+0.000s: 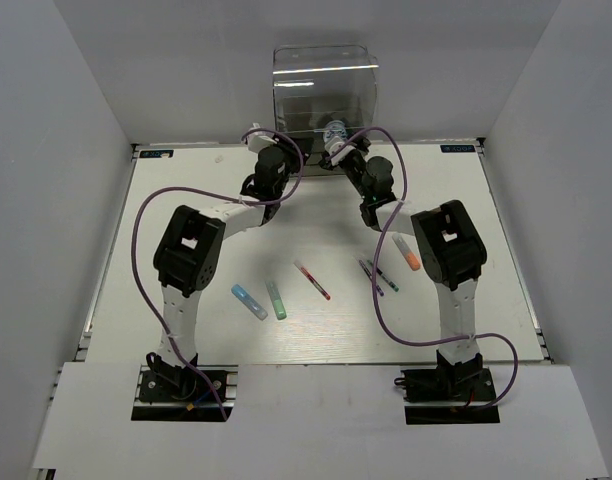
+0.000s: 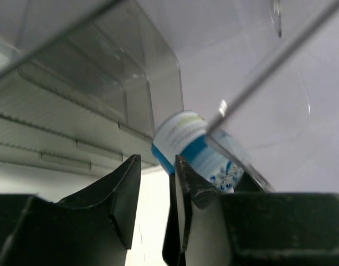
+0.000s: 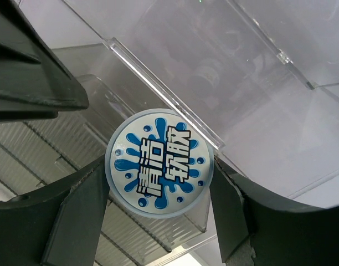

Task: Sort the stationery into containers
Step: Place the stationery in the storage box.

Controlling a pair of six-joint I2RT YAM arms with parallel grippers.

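A small round blue-and-white jar [image 3: 159,166] sits between my right gripper's fingers [image 3: 81,219], which are shut on its sides. It is held up against the front of the tall clear container [image 1: 324,85] at the back of the table. In the top view the right gripper [image 1: 336,146] and jar [image 1: 335,130] meet the box's lower front. My left gripper [image 1: 257,137] is just left of them, open with nothing between its fingers [image 2: 122,194]; the jar [image 2: 186,141] shows beyond its tips. On the table lie a light-blue marker [image 1: 249,302], green marker [image 1: 276,299], red pen [image 1: 312,280], two dark pens [image 1: 376,277] and an orange-tipped marker [image 1: 407,252].
The clear box's drawer walls [image 2: 103,72] fill the space ahead of both wrists. Purple cables [image 1: 141,240] loop over both arms. White walls close in the table on the left, right and back.
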